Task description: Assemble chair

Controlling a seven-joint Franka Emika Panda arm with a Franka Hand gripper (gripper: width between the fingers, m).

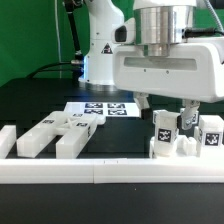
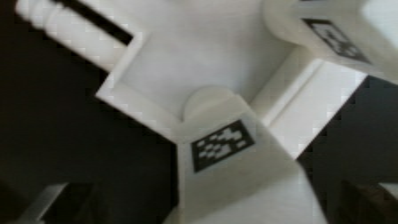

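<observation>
Running along the near edge of the exterior view, a long white border rail [image 1: 60, 170] lies across the black table [image 1: 30, 100]. Just behind it, toward the exterior view's left, a loose cluster of chair parts [image 1: 45, 135] lies flat on the table, made up of blocky white bars and smaller pieces set side by side, some of them touching. Toward the exterior view's right, also just behind the rail, a tagged block [image 1: 165, 130] stands upright with its black-and-white tag facing the camera. A second tagged block [image 1: 210, 132] stands near it, closer to that view's right edge. The gripper [image 1: 168, 113] hangs directly over the first tagged block, with one dark finger on either side of the block's upper part. Its fingers [image 1: 189, 112] are spread wide apart and no pinch on the block shows, so nothing is clamped. The wrist view is close and blurred. White faces of a chair piece [image 2: 196, 70] fill most of it against the dark table, one face carrying a checkered tag [image 2: 222, 145], and which piece this is cannot be told. Further back in the exterior view, near the middle of the table, the marker board [image 1: 100, 108] lies flat with its printed tags facing up, its near edge touching the left group of parts. Behind that rises the white base of the arm [image 1: 100, 45], and a green backdrop [image 1: 30, 35] closes the scene.
</observation>
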